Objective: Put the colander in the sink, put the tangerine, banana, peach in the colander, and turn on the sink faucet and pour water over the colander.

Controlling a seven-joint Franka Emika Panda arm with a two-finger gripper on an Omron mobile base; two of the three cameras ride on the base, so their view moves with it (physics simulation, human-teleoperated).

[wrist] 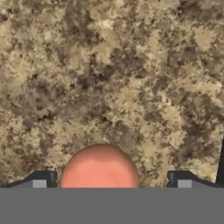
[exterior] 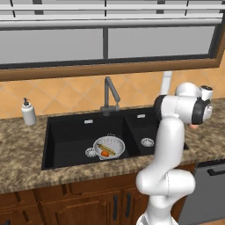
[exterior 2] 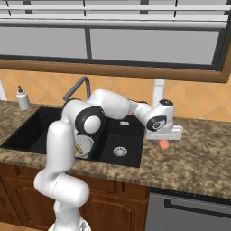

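The white colander point(exterior: 115, 143) sits in the black sink's point(exterior: 66, 132) left basin, with the yellow banana point(exterior: 107, 149) and the orange tangerine point(exterior: 105, 154) inside it. The pale pink-orange peach point(exterior 2: 164, 144) lies on the granite counter right of the sink. My gripper point(exterior 2: 164, 140) hangs straight over the peach, open. In the hand view the peach point(wrist: 100, 166) sits between my two fingertips point(wrist: 43, 179), and I cannot tell whether they touch it. The dark faucet point(exterior: 110, 94) stands behind the sink, its spout over the left basin. No water shows.
A white soap dispenser point(exterior: 28, 112) stands on the counter left of the sink. The narrower right basin point(exterior 2: 119, 144) lies between the colander and the peach. A dishwasher front point(exterior 2: 194, 210) sits under the counter at right. A tiled wall and a window rise behind.
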